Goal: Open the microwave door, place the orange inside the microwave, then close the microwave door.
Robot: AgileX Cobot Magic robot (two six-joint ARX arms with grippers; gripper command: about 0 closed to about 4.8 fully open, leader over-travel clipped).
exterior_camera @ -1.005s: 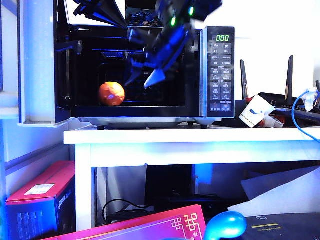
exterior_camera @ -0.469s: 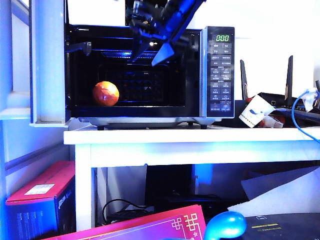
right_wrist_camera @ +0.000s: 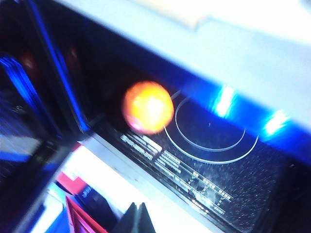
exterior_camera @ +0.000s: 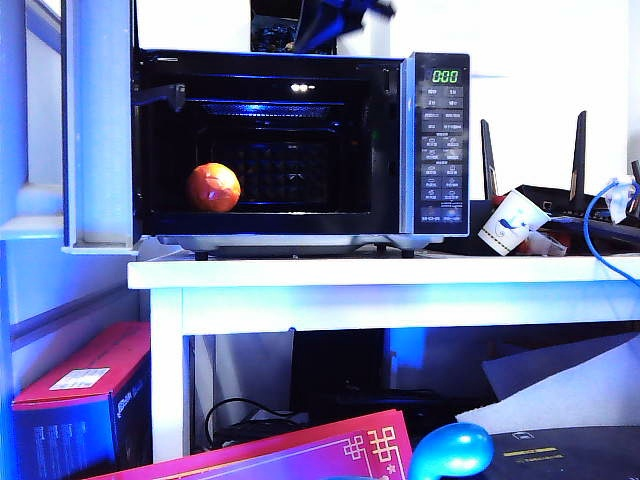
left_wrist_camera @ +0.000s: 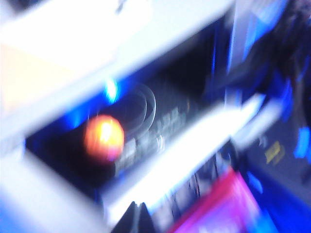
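Note:
The microwave (exterior_camera: 440, 140) stands on the white table with its door (exterior_camera: 100, 130) swung wide open to the left. The orange (exterior_camera: 212, 187) rests inside, at the left of the cavity floor, touched by nothing. The left wrist view is blurred; there my left gripper (left_wrist_camera: 137, 206) is shut and empty, well back from the orange (left_wrist_camera: 103, 137). My right gripper (right_wrist_camera: 137, 206) is also shut and empty, outside the cavity and clear of the orange (right_wrist_camera: 147, 107), which lies beside the rings printed on the cavity floor. In the exterior view only a blurred arm part (exterior_camera: 335, 15) shows above the microwave.
The white table (exterior_camera: 400, 275) also carries a tilted white paper cup (exterior_camera: 510, 222), a black router (exterior_camera: 560, 195) and a blue cable (exterior_camera: 600, 235) to the right of the oven. Below are a red box (exterior_camera: 80, 390) and a pink box (exterior_camera: 300, 450).
The arm in front of the cavity has risen out of the top of the exterior view, its open fingers gone. The orange rolled slightly left, then stayed put.

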